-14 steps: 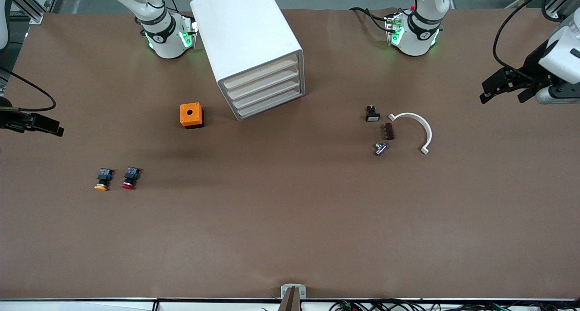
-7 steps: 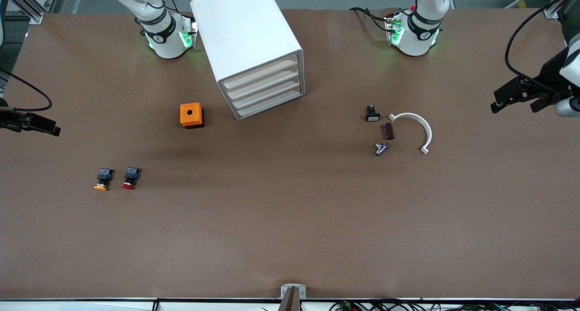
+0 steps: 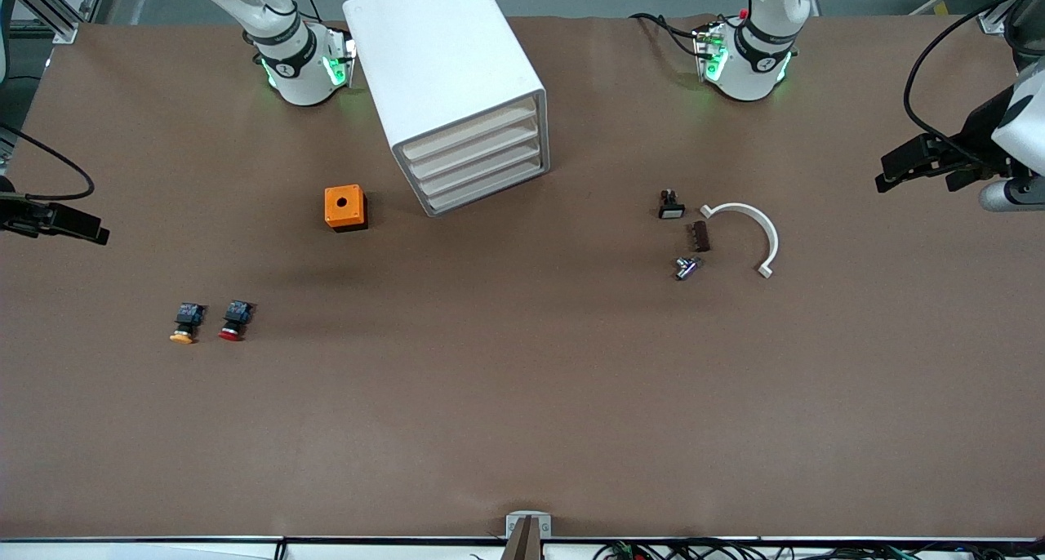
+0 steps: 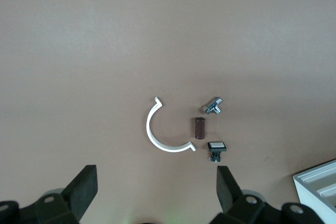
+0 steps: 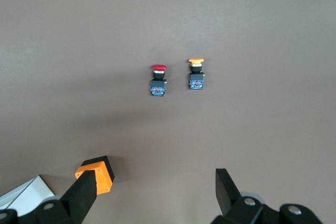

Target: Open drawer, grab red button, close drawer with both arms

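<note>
Since the earlier picture, the left gripper (image 3: pixel 886 174) had drifted a little along its end of the table (image 3: pixel 522 429), and the right gripper (image 3: pixel 98 235) had shifted only slightly at the other end. Nothing on the table had moved.

The big white cabinet (image 3: pixel 445 70) was the landmark. It stood between the two arm bases, and all four of its drawers (image 3: pixel 478 162) were shut. The orange box (image 3: pixel 344 207) sat just beside the cabinet, toward the right arm's end. The white curved piece (image 3: pixel 758 215) lay well apart from the cabinet, toward the left arm's end, with a small brown block (image 3: pixel 700 236), a black part (image 3: pixel 670 205) and a shiny metal part (image 3: pixel 685 267) near it.

The button (image 3: pixel 234 320) with the red cap lay on the table, nearer the front camera than the cabinet and toward the right arm's end, untouched. The orange-yellow button (image 3: pixel 185 322) lay just beside it.

Both grippers hung in the air with their jaws wide apart, holding nothing.
</note>
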